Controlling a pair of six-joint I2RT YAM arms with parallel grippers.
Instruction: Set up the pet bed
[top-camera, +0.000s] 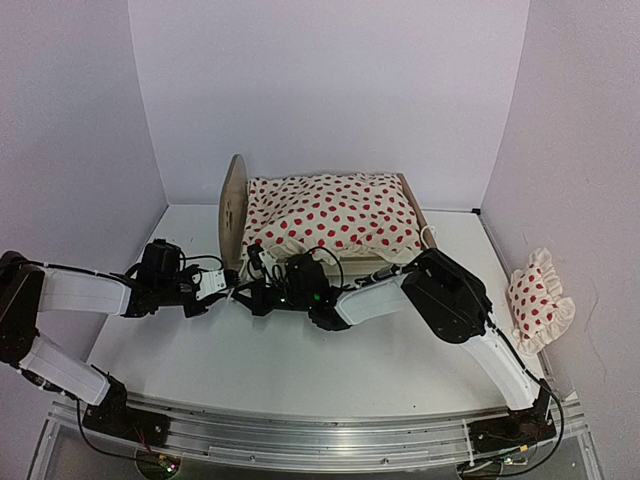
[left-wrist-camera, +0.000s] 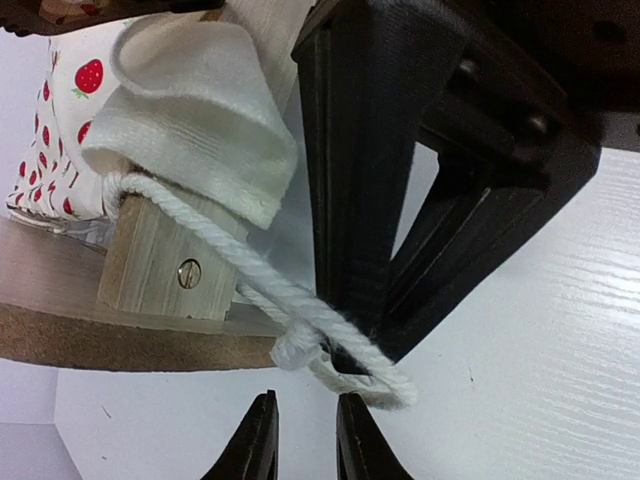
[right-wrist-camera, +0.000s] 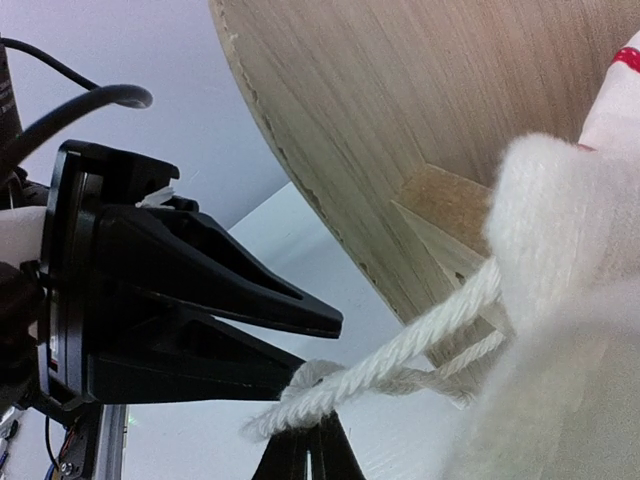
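The pet bed (top-camera: 234, 215) stands toward the far side of the surface (top-camera: 300, 370), its tall headboard (right-wrist-camera: 420, 90) at the left end. A red-dotted duvet (top-camera: 335, 215) is spread over it from end to end, hiding whatever lies beneath. That part of the job looks done.

The work now is at the near left corner, where both arms meet just beside the headboard. A white cord (left-wrist-camera: 200, 228) is looped around the small wooden corner post (left-wrist-camera: 160, 260) under the duvet's edge, and its frayed end is held up in the air at the gripper tips.

The right gripper (right-wrist-camera: 308, 435) is clenched tight. The cord runs fairly taut from the post to its tips, so it appears to be pinching the cord, though the contact itself is hard to see.

The left gripper (left-wrist-camera: 305, 405) is released. Its fingers stand a little apart with nothing between them, pointing at the cord's free end just in front of them. By the look of it the corner tie is in hand but not finished, since no snug knot shows at the post.

The red-dotted pillow (top-camera: 538, 300) lies alone at the right edge of the surface, well apart from the bed. Placing it at the headboard end seems to be what is left after this corner is secured. I would put the task past halfway.
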